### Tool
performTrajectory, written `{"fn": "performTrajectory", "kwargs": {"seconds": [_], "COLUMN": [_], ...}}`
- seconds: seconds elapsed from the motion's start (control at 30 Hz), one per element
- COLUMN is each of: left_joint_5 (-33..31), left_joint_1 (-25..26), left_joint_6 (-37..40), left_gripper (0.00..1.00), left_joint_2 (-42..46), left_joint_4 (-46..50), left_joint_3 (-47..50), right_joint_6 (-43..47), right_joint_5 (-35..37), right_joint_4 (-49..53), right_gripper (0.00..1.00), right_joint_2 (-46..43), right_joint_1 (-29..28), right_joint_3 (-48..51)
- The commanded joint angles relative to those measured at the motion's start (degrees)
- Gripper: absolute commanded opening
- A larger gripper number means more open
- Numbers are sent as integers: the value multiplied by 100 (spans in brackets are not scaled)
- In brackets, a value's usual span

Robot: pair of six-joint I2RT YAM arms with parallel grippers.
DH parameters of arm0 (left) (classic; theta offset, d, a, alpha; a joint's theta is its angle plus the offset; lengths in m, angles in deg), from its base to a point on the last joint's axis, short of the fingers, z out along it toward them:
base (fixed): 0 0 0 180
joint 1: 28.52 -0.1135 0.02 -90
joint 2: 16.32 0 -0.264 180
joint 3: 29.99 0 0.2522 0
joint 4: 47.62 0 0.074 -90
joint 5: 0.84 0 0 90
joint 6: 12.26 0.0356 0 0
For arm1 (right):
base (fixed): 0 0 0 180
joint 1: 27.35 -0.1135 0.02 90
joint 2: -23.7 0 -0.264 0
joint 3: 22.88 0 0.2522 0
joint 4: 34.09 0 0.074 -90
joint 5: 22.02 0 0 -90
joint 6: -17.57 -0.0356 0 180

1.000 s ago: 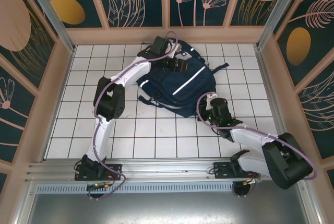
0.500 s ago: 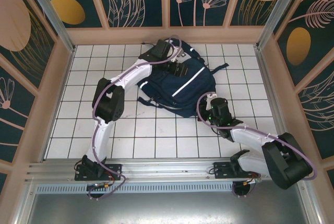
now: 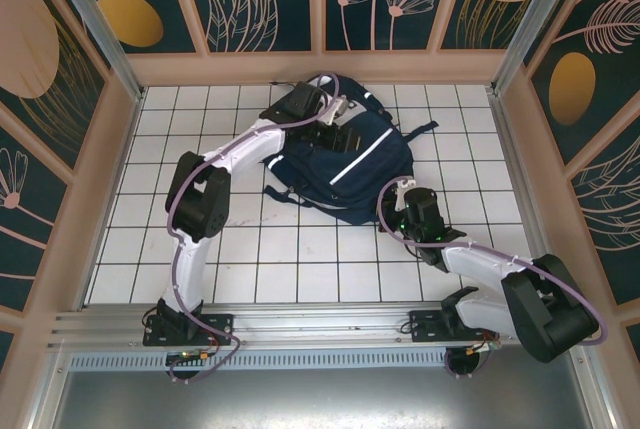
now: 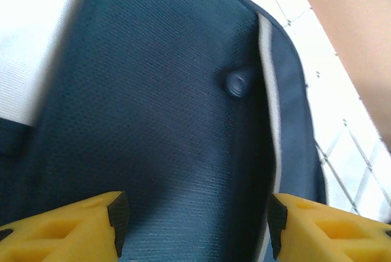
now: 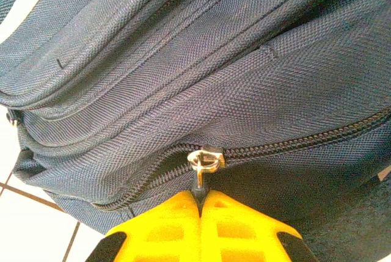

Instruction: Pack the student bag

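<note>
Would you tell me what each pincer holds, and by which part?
Right pincer grips the student bag by its zipper pull; left pincer stands open, holding nothing.

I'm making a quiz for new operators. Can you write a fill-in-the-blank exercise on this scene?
1. The right gripper is shut on the student bag's metal zipper pull; its fingers are coloured ____.
2. The left gripper, over the bag's fabric, is not shut but ____.
3. The bag lies on a table of white square ____.
Missing: yellow; open; tiles.
</note>
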State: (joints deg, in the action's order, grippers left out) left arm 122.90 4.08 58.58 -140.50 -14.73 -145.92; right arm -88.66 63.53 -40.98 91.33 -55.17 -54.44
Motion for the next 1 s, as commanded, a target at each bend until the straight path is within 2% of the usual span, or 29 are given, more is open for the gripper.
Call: {"fn": "performTrajectory", "kwargs": {"seconds": [0.0, 0.43, 0.63, 0.77, 0.83, 0.9, 0.97], "left_joint_5": [933, 1248, 254, -354, -434, -391, -331], "left_joint_1": [109, 423, 432, 512, 553, 547, 553], "left_joint_6": [-578, -647, -157, 65, 109, 21, -183], "left_gripper": [63, 62, 54, 44, 32, 15, 5], "left_joint_2": [14, -99, -457, -626, -716, -761, -706], "left_joint_4": [-493, -583, 207, 492, 589, 558, 341], "left_joint_3": [276, 294, -145, -524, -728, -846, -834], "right_joint_6": [-100, -140, -179, -179, -201, -205, -196], "right_joint_5": [-118, -144, -187, -214, -223, -265, -285], "right_joint_4": [-252, -324, -335, -269, -247, -222, -157], "right_gripper": [0, 0, 0, 0, 0, 0, 0], "right_joint_2": [-141, -155, -234, -323, -366, -418, -466], "right_joint_1": [47, 79, 101, 100, 92, 81, 58], "right_joint_3": [119, 154, 184, 198, 215, 224, 201]}}
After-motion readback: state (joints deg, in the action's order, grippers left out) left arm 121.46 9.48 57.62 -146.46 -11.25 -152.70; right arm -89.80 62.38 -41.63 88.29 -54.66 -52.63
